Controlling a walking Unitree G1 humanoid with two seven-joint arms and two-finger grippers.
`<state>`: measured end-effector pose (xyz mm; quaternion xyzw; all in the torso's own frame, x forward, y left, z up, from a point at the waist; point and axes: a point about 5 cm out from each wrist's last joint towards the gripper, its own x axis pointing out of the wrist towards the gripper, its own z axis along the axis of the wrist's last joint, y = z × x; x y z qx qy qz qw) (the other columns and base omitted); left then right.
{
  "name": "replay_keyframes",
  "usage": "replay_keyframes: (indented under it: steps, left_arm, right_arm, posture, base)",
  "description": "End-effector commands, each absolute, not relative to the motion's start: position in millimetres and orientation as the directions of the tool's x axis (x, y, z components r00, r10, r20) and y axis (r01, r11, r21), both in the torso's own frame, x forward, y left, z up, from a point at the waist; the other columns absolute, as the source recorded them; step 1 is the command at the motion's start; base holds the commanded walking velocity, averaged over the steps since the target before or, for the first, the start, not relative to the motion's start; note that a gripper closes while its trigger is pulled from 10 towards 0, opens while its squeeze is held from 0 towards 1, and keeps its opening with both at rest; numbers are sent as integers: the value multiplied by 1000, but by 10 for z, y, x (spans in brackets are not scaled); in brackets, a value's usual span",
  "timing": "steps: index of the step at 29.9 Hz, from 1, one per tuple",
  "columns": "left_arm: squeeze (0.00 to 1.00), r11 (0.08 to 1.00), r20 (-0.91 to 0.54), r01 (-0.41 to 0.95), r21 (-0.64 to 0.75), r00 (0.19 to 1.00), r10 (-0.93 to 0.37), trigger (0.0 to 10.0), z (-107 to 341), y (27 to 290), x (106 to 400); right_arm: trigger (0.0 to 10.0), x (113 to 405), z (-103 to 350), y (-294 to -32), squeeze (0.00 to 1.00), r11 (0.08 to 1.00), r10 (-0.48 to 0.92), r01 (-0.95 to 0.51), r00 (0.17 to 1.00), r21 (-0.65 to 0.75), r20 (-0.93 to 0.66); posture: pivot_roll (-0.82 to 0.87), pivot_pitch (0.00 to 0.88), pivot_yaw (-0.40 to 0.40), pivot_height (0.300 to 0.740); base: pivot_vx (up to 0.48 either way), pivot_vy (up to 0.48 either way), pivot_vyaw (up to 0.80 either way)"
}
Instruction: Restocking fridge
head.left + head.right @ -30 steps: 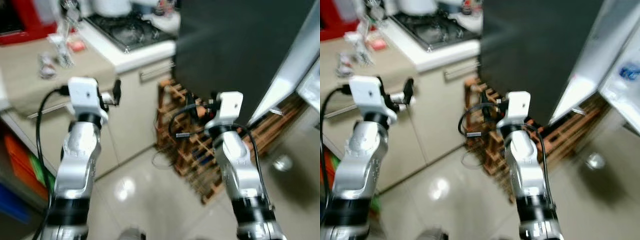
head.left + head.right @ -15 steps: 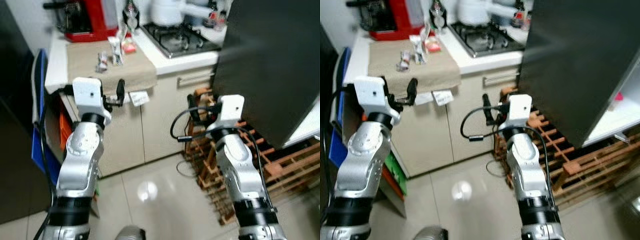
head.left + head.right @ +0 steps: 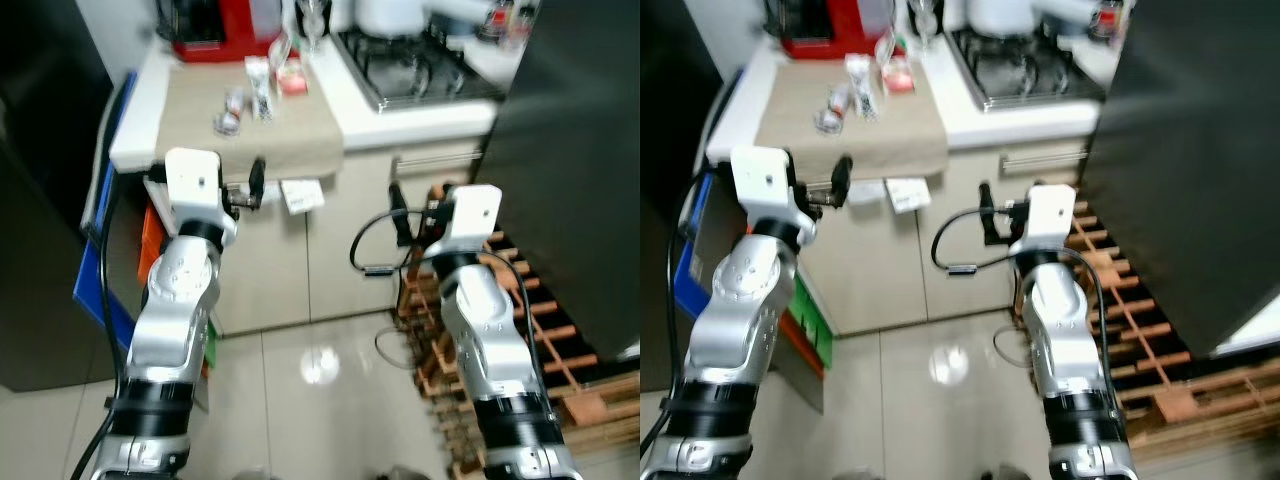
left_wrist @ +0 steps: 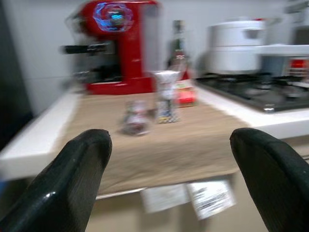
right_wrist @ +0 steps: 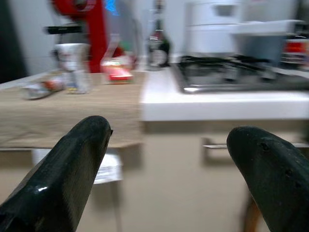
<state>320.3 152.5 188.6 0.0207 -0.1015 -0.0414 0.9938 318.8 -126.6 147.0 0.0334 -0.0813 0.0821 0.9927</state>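
Several small packaged items lie on a beige cloth (image 3: 300, 135) on the counter: an upright clear cup (image 4: 166, 99), a small item lying flat (image 4: 136, 118) and a red packet (image 4: 186, 94). The dark fridge door (image 3: 580, 180) stands at the right. My left gripper (image 4: 169, 145) is open and empty, held in front of the counter's edge and pointing at the items. My right gripper (image 5: 169, 140) is open and empty too, a little higher than the counter top, in front of the cabinet below the hob.
A red coffee machine (image 3: 215, 25) stands behind the cloth; a gas hob (image 3: 425, 70) with a white pot (image 3: 390, 12) lies to its right. A wooden rack (image 3: 540, 330) sits low beside the fridge. Blue and orange things (image 3: 100, 260) lean left of the cabinet. Tiled floor (image 3: 300, 390) lies below.
The whole view has swung left from the fridge and wooden rack to the counter, which is now centred. Both arms keep the same raised pose with open fingers.
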Motion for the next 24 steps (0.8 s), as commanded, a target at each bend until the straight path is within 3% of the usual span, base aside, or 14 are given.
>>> replay_keyframes:
  steps: [1,8,13,24]
  left_arm:
    - [0,998,184,61,31,981,-66,10000,1850,1617,3206]
    - [0,996,178,89,-28,981,-83,10000,1815,1499,3269]
    - [0,997,183,76,1,980,-75,10000,1840,1618,3237]
    - [0,995,211,84,-46,975,-72,10000,1878,1600,3250]
  right_arm:
    - [10000,3187,1534,-1268,0,986,142,-156,971,59,194]
    - [10000,3160,1594,-1267,0,986,140,-156,964,53,225]
    - [10000,3134,1532,-1211,0,984,153,-169,965,61,213]
    - [10000,3143,1549,-1199,0,983,157,-174,964,63,215]
  posture:
    - [-87,0,40,711]
    - [-91,0,34,711]
    - [-68,0,43,711]
    - [-69,0,40,711]
  base:
    - [0,0,0]
    - [451,0,0]
    - [480,0,0]
    - [480,0,0]
